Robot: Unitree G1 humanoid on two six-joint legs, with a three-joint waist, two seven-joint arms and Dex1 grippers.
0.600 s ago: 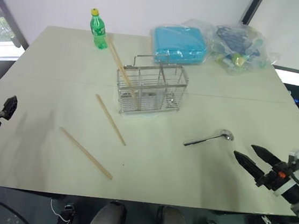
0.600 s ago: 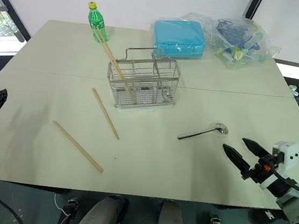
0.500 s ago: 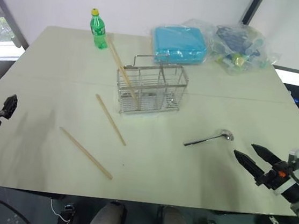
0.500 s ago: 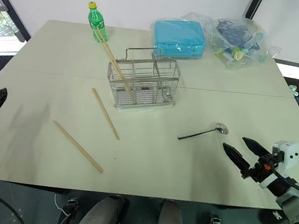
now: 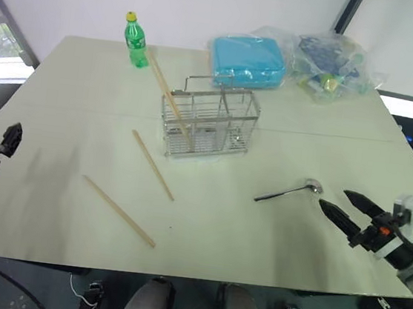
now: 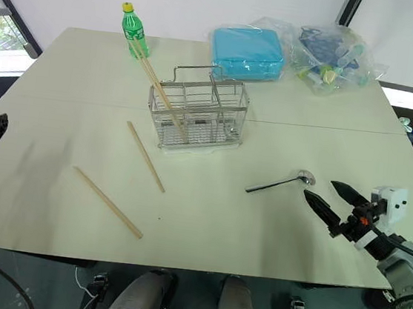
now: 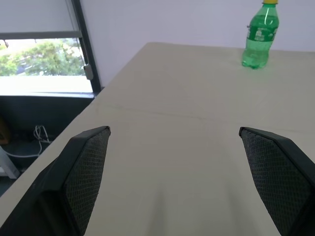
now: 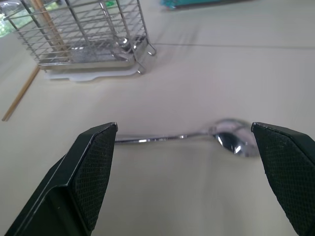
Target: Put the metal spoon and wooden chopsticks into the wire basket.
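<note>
Now lining up on the spoon (image 8: 197, 136), the right gripper (image 5: 344, 207) hangs wide-jawed just beside it; next, lower and close. Left gripper (image 7: 187, 167) also gapes, empty.

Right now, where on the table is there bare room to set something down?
Free: the near-left corner before the two loose chopsticks, and the middle strip between them and the metal spoon. Crowded: the far side, with the wire basket, green bottle, blue box and plastic bag.

Right pincer (image 6: 327, 199) spread wide and empty, left pincer (image 7: 174, 147) likewise agape
</note>
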